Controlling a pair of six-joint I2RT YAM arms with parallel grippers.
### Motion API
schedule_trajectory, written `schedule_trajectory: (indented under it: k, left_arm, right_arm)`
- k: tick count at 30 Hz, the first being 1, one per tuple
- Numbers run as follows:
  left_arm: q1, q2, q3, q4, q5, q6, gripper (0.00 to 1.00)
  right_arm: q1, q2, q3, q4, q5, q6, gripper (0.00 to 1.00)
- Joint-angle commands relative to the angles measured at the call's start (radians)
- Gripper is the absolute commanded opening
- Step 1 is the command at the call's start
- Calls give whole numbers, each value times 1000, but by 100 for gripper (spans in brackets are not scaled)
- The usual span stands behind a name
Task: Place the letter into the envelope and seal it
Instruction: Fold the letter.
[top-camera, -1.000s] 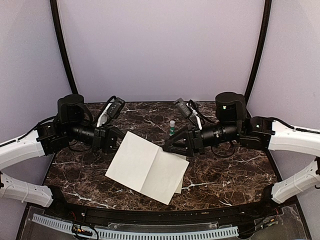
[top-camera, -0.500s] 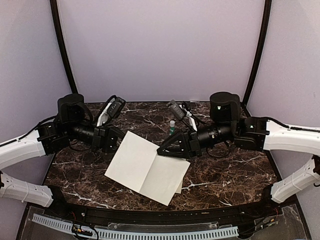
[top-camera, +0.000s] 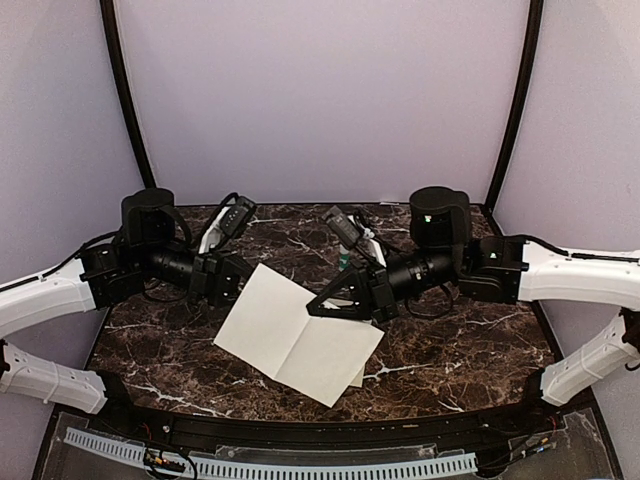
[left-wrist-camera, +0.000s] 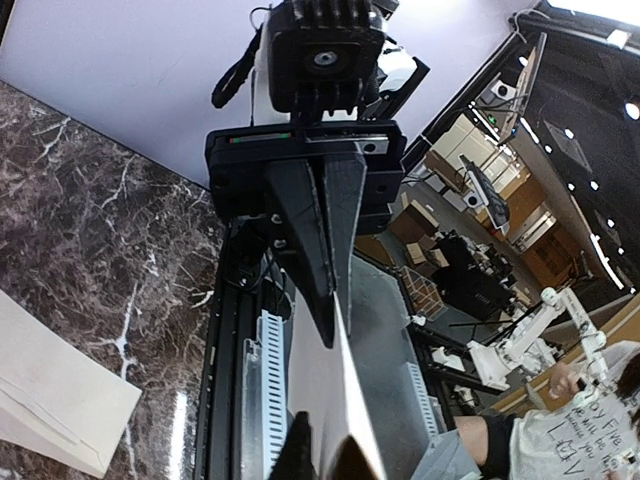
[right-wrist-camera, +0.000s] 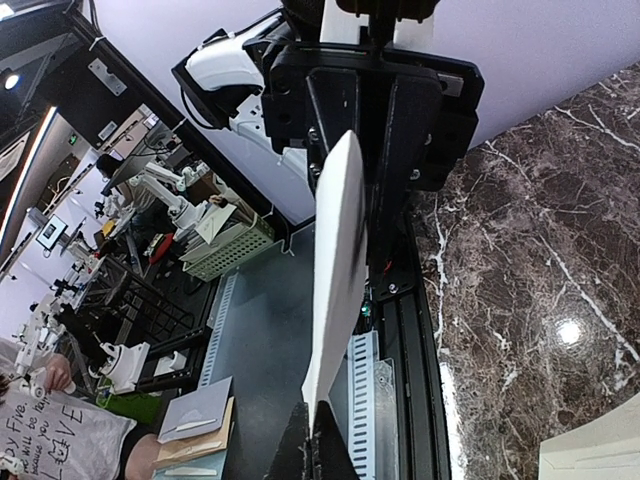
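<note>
The letter (top-camera: 295, 335), a white creased sheet, hangs tilted just above the dark marble table (top-camera: 470, 340), held from one side. My left gripper (top-camera: 248, 283) is opening at its far left corner. My right gripper (top-camera: 313, 309) is shut on its far edge near the crease. In the left wrist view the letter (left-wrist-camera: 325, 390) runs edge-on into the gripper (left-wrist-camera: 327, 452). The right wrist view shows the letter (right-wrist-camera: 338, 250) edge-on, pinched in the gripper (right-wrist-camera: 311, 445). The envelope (top-camera: 357, 378) lies under the letter with only a corner showing, seen also as the envelope (left-wrist-camera: 50, 400) and the envelope (right-wrist-camera: 595, 450).
A small bottle (top-camera: 344, 260) stands at the back centre of the table, mostly hidden behind the right wrist. Both arms reach inward over the table's middle. A slotted white rail (top-camera: 270, 465) runs along the near edge.
My right gripper has moved left to the letter's far edge and shut on it. The letter has shifted slightly. The left arm has stayed almost still.
</note>
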Motion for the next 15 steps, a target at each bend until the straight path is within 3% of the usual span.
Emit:
schedule_trajectory:
  k: [1, 4, 6, 8, 15]
  left_arm:
    - [2, -19, 48, -49, -48, 36, 19]
    - [6, -68, 62, -129, -158, 68, 37]
    - [18, -108, 71, -179, -223, 82, 58]
    - [37, -145, 83, -230, -273, 93, 69]
    - [98, -201, 134, -284, -310, 95, 82]
  right_arm:
    - [10, -47, -1, 54, 24, -11, 0]
    - [6, -72, -5, 13, 94, -30, 0]
    - [2, -87, -11, -1, 126, -33, 0]
    - [-1, -96, -17, -10, 146, -31, 0]
    - [1, -95, -23, -19, 154, -24, 0]
